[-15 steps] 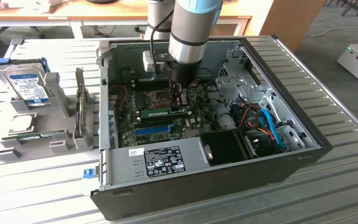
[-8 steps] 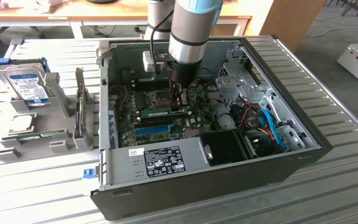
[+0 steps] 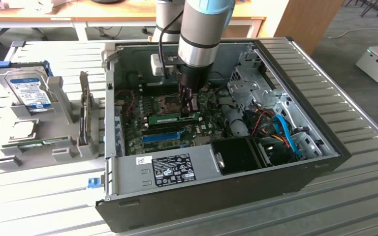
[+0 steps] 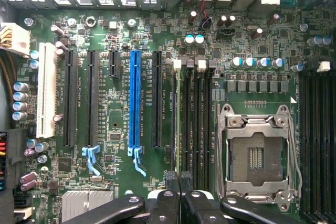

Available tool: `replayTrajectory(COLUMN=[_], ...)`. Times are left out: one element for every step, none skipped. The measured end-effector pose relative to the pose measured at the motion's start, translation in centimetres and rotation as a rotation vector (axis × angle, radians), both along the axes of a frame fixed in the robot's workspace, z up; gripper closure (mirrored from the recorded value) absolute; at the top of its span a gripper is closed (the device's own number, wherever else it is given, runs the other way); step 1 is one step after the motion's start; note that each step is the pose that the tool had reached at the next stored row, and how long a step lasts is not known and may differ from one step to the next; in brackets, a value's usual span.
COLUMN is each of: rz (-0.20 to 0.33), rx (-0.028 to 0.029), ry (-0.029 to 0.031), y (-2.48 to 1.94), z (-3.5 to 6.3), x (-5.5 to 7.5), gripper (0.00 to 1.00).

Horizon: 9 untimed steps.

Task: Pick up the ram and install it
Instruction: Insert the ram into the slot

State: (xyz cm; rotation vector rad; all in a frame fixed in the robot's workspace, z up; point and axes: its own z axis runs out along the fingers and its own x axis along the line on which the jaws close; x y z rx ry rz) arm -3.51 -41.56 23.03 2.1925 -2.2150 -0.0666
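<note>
- The claw reaches down into the open computer case, its black fingers drawn almost together and clamped on the top edge of the ram.
- The ram stands on edge over the memory slots, just beside the bare processor socket. Whether it is fully seated I cannot tell.
- Likely risk: if the stick sits tilted or off the slot's line, pushing down could bend the thin board or jam one end while the other stays high.
- The white end latches may not catch if the pressure falls off-centre, since the claw grips towards one end of the stick.
- A sideways slip could scrape the fingers across the small upright capacitors or the socket's metal frame.
- The ram is a flat, narrow green board with a pale label. The slots are long dark plastic channels, and a glossy blue slot lies near them.
- The motherboard is matt green and densely studded. The case is folded grey sheet steel on a ribbed metal tabletop.
</note>
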Motion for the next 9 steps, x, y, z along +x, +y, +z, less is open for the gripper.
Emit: replayTrajectory(rz=[0.0,0.0,0.0,0.0,0.0,0.0,0.0,0.0,0.0], rx=[-0.0001,0.0,0.0,0.0,0.0,0.0002,0.0002,0.0001,0.0], ry=[0.0,0.0,0.0,0.0,0.0,-0.0001,-0.0001,0.0,0.0], y=[0.0,0.0,0.0,0.0,0.0,0.0,0.0,0.0,0.0], z=[0.0,0.0,0.0,0.0,-0.02,-0.05,-0.09,-0.12,-0.15], x=[0.0,0.0,0.0,0.0,0.0,0.0,0.0,0.0,0.0], gripper=[0.88,0.88,0.88,0.88,0.88,0.88,0.88,0.88,0.88])
